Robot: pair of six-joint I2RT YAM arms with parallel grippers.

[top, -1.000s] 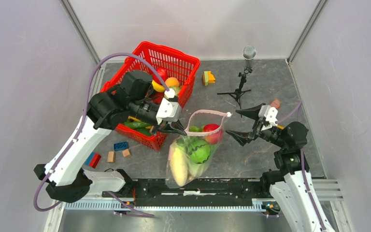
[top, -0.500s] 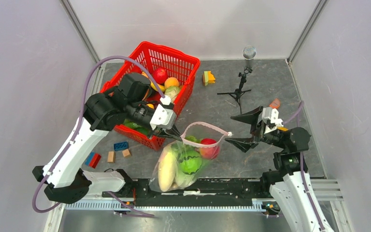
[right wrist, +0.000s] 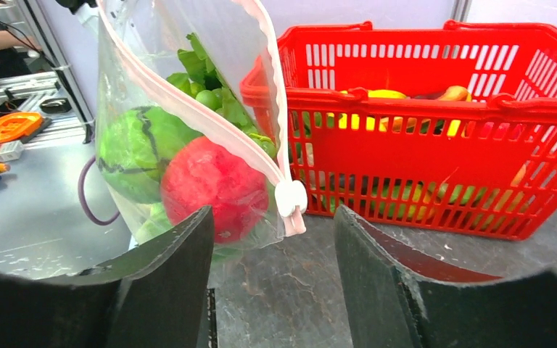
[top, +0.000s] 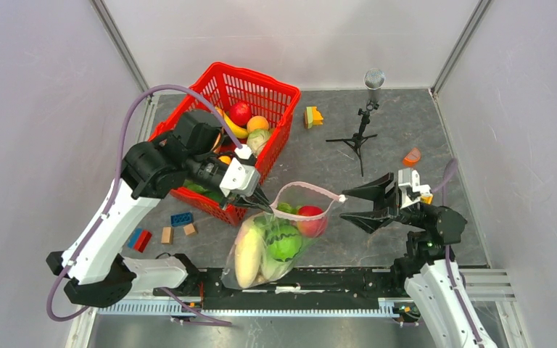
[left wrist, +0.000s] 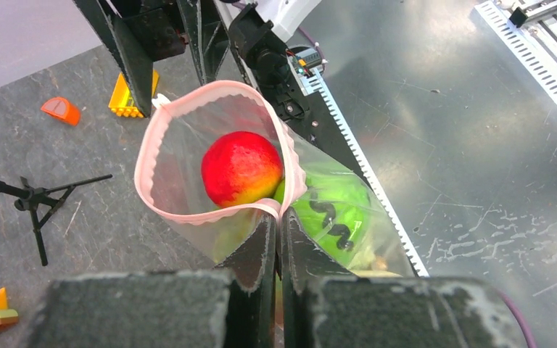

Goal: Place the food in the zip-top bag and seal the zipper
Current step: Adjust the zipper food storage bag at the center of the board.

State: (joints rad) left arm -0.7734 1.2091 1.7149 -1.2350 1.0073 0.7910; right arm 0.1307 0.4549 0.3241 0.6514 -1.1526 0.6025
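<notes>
The zip-top bag hangs open from my left gripper, which is shut on the left end of the pink zipper. Inside are a cream-white vegetable, green lettuce and a round red fruit. In the left wrist view the gripper pinches the zipper just below the red fruit. My right gripper is open at the zipper's right end. In the right wrist view the white slider hangs just above the gap of that gripper, not touching it.
A red mesh basket with bananas and other produce stands behind the left arm, and also shows in the right wrist view. A microphone tripod stands at the back. Small blocks, a yellow toy and an orange piece lie around.
My left gripper has moved the bag only a little. My right gripper has shifted a little and turned, its open fingers now at the slider end of the zipper.
</notes>
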